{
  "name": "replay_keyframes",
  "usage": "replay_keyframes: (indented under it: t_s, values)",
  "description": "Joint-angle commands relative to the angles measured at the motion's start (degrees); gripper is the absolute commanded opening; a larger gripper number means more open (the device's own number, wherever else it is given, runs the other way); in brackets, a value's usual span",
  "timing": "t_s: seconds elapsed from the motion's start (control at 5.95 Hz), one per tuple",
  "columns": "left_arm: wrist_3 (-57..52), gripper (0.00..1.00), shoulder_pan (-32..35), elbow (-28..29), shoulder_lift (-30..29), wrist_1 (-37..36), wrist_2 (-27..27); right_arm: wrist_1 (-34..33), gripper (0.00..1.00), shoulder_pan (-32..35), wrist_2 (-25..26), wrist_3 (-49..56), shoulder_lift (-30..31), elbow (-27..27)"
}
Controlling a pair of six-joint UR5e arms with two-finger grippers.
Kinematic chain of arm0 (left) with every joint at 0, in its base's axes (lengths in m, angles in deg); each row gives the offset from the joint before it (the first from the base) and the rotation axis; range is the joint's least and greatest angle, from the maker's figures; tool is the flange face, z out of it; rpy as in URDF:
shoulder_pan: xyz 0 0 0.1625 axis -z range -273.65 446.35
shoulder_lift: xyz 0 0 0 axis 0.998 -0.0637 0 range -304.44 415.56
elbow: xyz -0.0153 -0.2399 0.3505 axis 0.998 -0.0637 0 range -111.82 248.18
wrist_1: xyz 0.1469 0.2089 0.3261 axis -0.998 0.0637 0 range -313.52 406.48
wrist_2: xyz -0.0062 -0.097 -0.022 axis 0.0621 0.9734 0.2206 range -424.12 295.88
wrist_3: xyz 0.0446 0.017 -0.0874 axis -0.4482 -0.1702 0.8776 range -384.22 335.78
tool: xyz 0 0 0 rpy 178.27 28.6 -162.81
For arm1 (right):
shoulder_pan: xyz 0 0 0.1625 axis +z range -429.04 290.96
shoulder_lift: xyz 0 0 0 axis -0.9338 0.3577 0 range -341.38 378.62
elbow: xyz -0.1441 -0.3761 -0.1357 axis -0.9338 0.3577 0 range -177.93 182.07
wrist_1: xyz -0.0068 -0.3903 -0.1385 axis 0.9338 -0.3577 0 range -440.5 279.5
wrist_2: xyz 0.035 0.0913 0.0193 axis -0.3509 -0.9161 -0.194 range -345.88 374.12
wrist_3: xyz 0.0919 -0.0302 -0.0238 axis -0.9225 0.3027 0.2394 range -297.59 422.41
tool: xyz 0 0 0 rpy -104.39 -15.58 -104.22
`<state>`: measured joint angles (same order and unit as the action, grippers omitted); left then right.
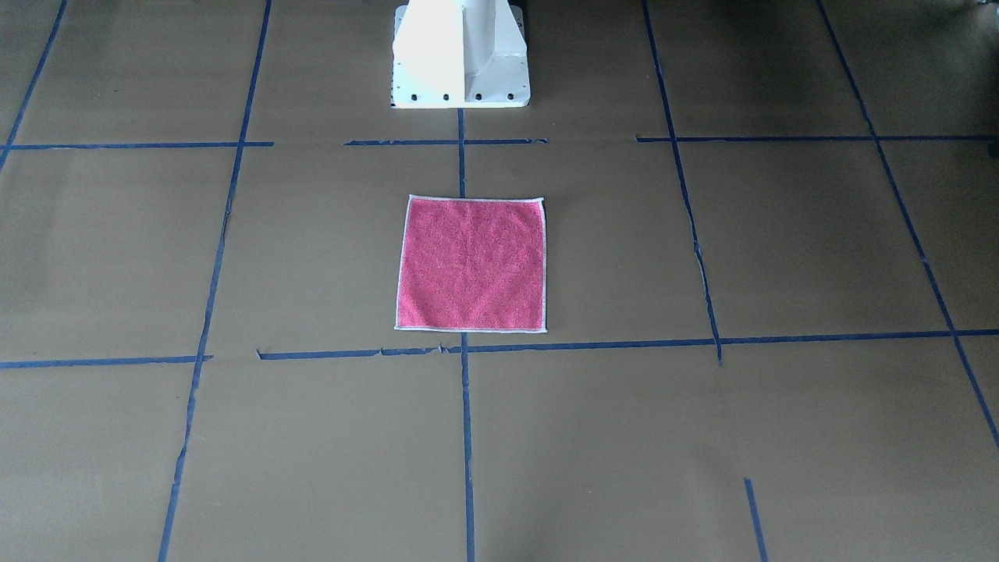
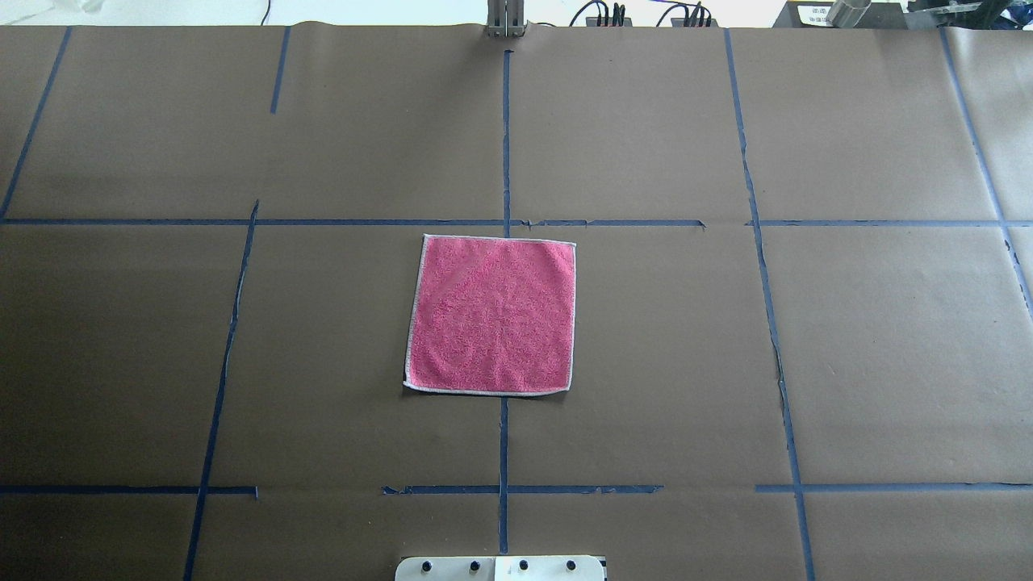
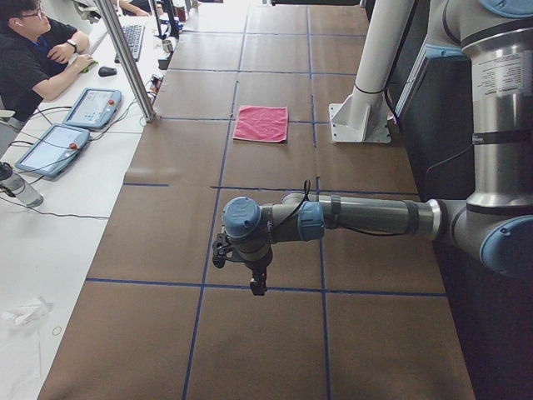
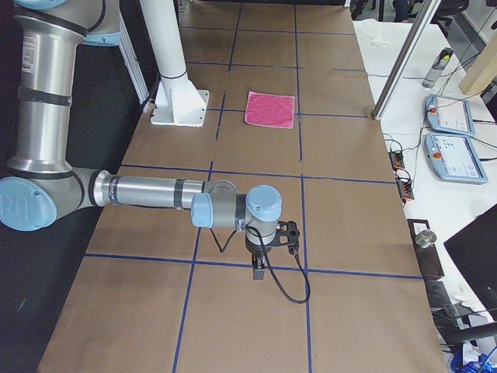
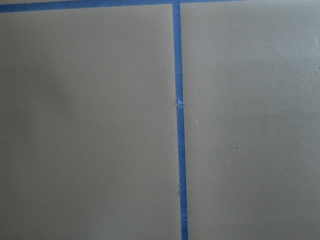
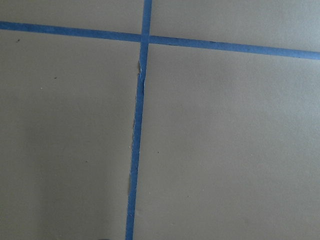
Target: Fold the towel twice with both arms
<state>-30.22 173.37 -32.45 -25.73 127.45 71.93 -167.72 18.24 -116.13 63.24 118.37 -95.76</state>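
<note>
The small square pink-red terry towel (image 2: 491,315) with a thin white edge lies flat and open in the middle of the brown paper-covered table (image 2: 888,363), far from both end edges. No fold is made yet, so the job looks to be at its very start. The grey left arm (image 3: 366,215) hangs near the table's left end, the grey right arm (image 4: 147,190) near its right end, both well apart from the towel. The left claw (image 3: 258,287) and right claw (image 4: 258,272) point down; I cannot tell if they are open or closed. Next, I think each claw must reach a towel corner and pinch it.
</note>
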Motion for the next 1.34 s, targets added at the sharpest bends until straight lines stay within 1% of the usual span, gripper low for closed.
replay_keyframes:
  t_s: [0.0, 0.17, 0.34, 0.5, 0.67, 0.84, 1.01, 1.18]
  values:
    - [-0.2, 1.00, 0.0, -0.1, -0.4, 0.1, 0.0, 0.0, 1.00, -0.1, 0.1, 0.1, -0.1, 0.1]
    - [0.0, 1.00, 0.0, -0.2, -0.5, 0.1, 0.1, 0.2, 1.00, -0.1, 0.1, 0.0, -0.2, -0.2]
    - [-0.1, 1.00, 0.0, -1.3, -0.7, 0.8, -0.1, 10.0, 1.00, -0.2, 0.3, 0.0, -0.7, 0.1]
    - [-0.2, 1.00, -0.1, -1.7, -2.4, 3.8, -0.1, 20.0, 1.00, -0.5, 0.2, -1.4, -0.8, 0.4]
    - [0.2, 1.00, 0.0, -0.2, -8.0, 9.8, -0.4, 23.0, 1.00, -2.6, -0.5, -3.9, -1.0, -0.2]
    - [0.2, 1.00, -0.1, -1.0, -9.9, 13.1, -0.5, 24.2, 1.00, -5.7, -2.0, -6.4, -3.9, -0.5]
    - [0.7, 1.00, 0.0, -1.4, -12.2, 15.7, -0.3, 24.0, 1.00, -6.4, -4.5, -12.6, -8.1, -1.1]
    - [9.3, 1.00, -0.2, -2.4, -13.1, 17.4, 0.1, 23.5, 1.00, -8.9, -4.6, -20.5, -10.7, -3.0]
